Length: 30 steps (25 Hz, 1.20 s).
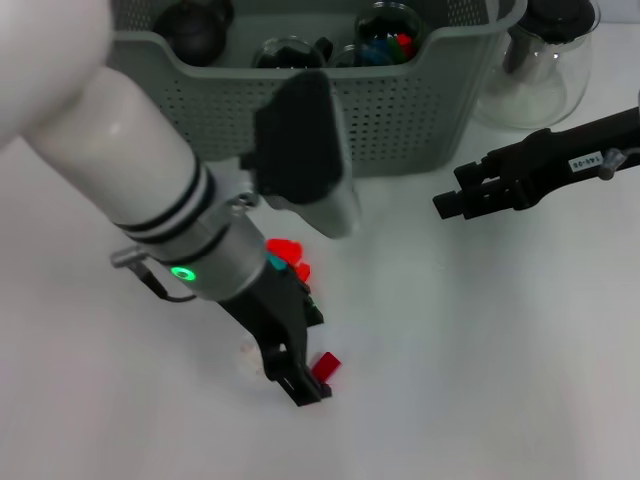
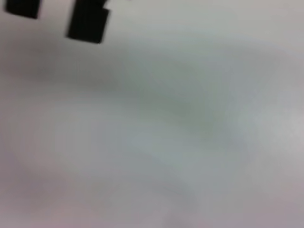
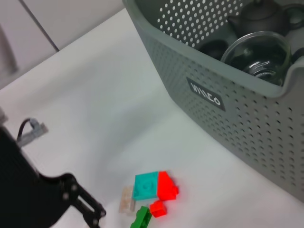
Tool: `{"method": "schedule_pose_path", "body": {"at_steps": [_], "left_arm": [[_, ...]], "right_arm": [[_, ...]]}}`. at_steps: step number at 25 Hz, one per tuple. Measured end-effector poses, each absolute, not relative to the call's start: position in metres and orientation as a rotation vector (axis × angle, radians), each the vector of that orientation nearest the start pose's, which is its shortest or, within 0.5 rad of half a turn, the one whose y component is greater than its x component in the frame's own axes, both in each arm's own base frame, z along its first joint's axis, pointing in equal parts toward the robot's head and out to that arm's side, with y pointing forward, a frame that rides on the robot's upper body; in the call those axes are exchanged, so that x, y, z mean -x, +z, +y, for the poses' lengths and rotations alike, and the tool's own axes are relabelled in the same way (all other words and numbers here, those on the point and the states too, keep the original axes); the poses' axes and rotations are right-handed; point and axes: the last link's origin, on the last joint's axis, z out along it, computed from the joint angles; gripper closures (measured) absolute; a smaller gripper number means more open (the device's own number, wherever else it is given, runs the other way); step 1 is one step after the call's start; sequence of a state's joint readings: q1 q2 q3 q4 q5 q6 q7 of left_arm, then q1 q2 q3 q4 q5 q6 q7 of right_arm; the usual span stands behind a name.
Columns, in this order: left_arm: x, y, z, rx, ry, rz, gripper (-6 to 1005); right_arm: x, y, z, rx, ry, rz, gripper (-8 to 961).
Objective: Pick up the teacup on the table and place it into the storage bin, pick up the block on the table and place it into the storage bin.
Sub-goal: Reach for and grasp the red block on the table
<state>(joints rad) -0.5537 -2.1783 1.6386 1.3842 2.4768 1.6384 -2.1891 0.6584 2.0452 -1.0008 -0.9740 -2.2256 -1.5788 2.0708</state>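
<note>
A white bench (image 1: 500, 380) carries a large grey-green perforated storage bin (image 1: 420, 110) at the far side, already holding a dark teapot (image 3: 256, 16), glass cups (image 3: 256, 52) and some coloured pieces. A clear glass jug (image 1: 545, 60) stands just right of the bin.

The left end effector (image 1: 300, 375) reaches down to the bench near the centre-left, among a small cluster of plastic building blocks. A red block (image 1: 326, 366) lies touching or just beside its black tip; the fingers are wide open, not clenched on it. In the right wrist view the cluster shows clearly: a teal block (image 3: 146, 185) joined to a red block (image 3: 166, 185), a small red piece (image 3: 158, 208), a green piece (image 3: 141, 218) and a pale one (image 3: 127, 199), all close together on the bench near the bin's front wall.

The right end effector (image 1: 455, 203) hovers at the right, well apart from the blocks, its fingers partly open and holding nothing.

No teacup is visible on the bench.

The blocks are likely light, rigid and smooth, so easily nudged aside; a grip across two flat opposite sides of a single piece seems safest
</note>
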Motion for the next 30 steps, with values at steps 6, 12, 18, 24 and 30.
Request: {"method": "schedule_pose_path", "body": {"at_steps": [6, 12, 18, 24, 30], "left_arm": [[0.137, -0.092, 0.282, 3.1, 0.639, -0.19, 172], [0.14, -0.098, 0.281, 3.112, 0.666, -0.068, 172], [0.147, -0.09, 0.275, 3.174, 0.746, 0.259, 173], [0.144, -0.089, 0.277, 3.151, 0.794, 0.589, 173], [0.132, -0.091, 0.282, 3.106, 0.766, 0.837, 173]], "right_arm": [[-0.206, 0.013, 0.365, 2.861, 0.121, 0.944, 297], [-0.208, 0.013, 0.364, 2.857, 0.119, 0.948, 297], [-0.207, 0.014, 0.365, 2.855, 0.126, 0.947, 297], [-0.205, 0.013, 0.366, 2.851, 0.154, 0.963, 298], [-0.206, 0.013, 0.367, 2.836, 0.185, 0.994, 298]]}}
